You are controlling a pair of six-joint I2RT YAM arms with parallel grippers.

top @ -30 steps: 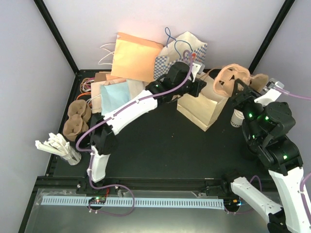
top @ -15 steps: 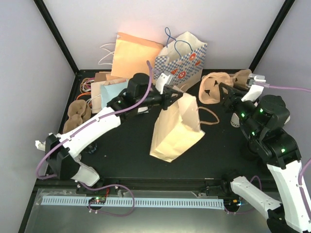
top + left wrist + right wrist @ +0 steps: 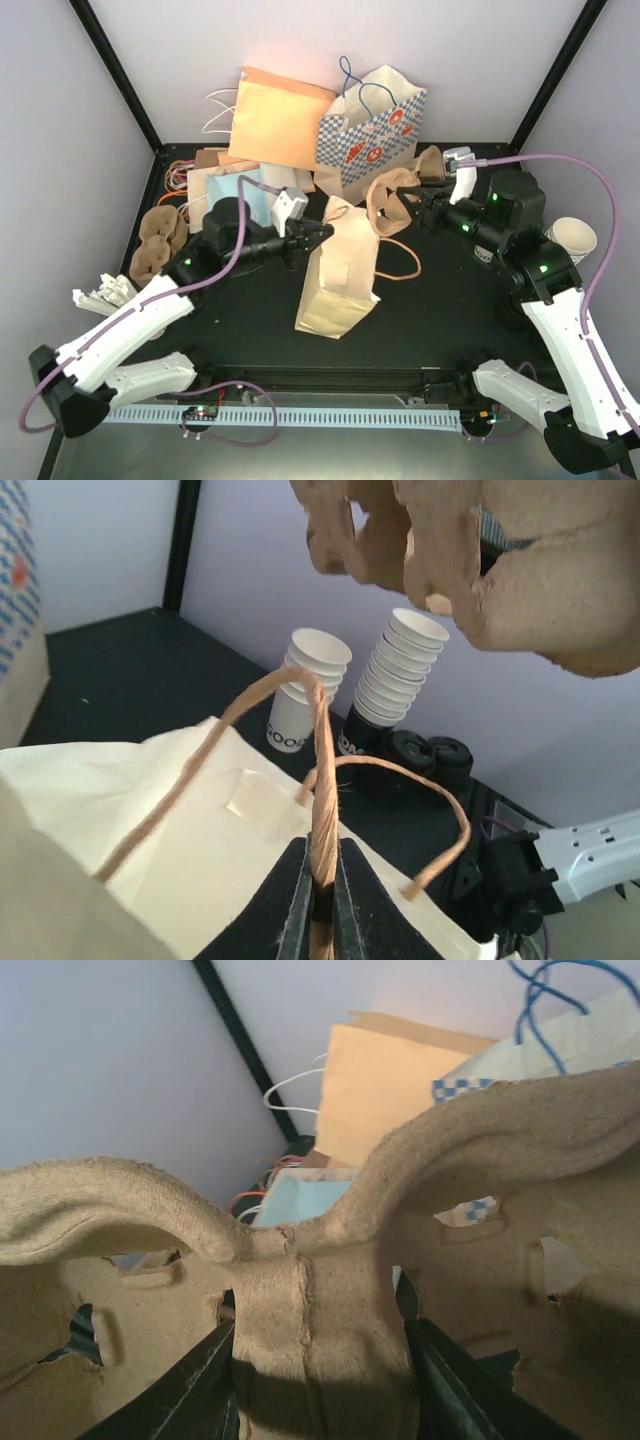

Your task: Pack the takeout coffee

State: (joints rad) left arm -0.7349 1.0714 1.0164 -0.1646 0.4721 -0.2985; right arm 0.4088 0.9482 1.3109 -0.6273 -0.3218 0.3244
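At the middle of the worktop [image 3: 430, 300] the paper bag [image 3: 335, 285] leans, hung by one twine handle [image 3: 318, 770] on which the left jaws are pinched shut; the right jaws clamp the middle rib of a pulp cup carrier [image 3: 388, 205], held just beside the bag's top; the takeout coffee cannot be picked out in any view, only stacked lidless cups [image 3: 400, 675] and loose black lids [image 3: 430, 755] at the worktop's right edge; the step looks like loading the carrier, so the handle wants pulling taut to gape the mouth, and the carrier going in level.
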